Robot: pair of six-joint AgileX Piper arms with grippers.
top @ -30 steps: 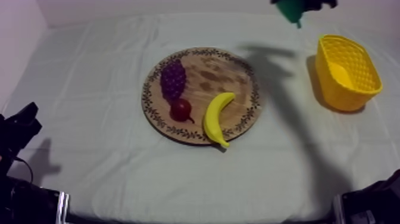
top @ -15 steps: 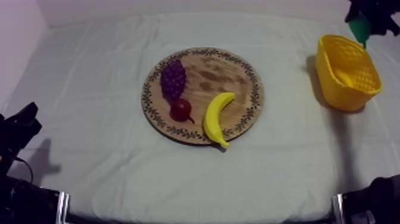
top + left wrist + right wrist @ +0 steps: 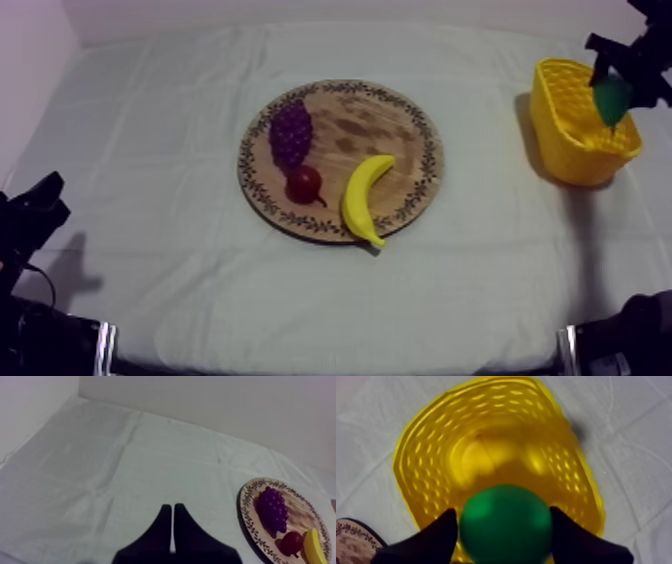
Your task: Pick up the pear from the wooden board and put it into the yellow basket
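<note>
- Right end effector (image 3: 612,92): grips the pear (image 3: 505,526), with one black finger (image 3: 431,538) pressed to each side of the round green fruit.
- Hangs at the far right of the surface (image 3: 150,130), directly above the yellow basket (image 3: 575,160).
- Pear: held in the air, off the board, over the basket's open mouth. From the right wrist it sits between the fingers, with the basket's latticed floor and walls spread out beneath it. Whether its lowest part dips below the rim cannot be told.
- Yellow basket: stands upright on the grey-white cloth at the far right, well apart from the board, and throws a dark shadow on the cloth at its left side.
- Left end effector (image 3: 172,513): fingers lie together as a narrow wedge, closed on nothing. Sits low at the near left, over bare cloth, well apart from the board.
- Wooden board (image 3: 400,125): round, with a patterned rim, lies flat in the middle of the surface.
- Bunch of grapes (image 3: 291,133): purple, lies on the left part of the board, toward the far side.
- Small red fruit (image 3: 303,184): rests just near of the grapes. Whether the two touch cannot be told.
- Banana (image 3: 364,198): lies just right of the small red fruit, on the near right part of the board, with its near tip reaching the patterned rim.
</note>
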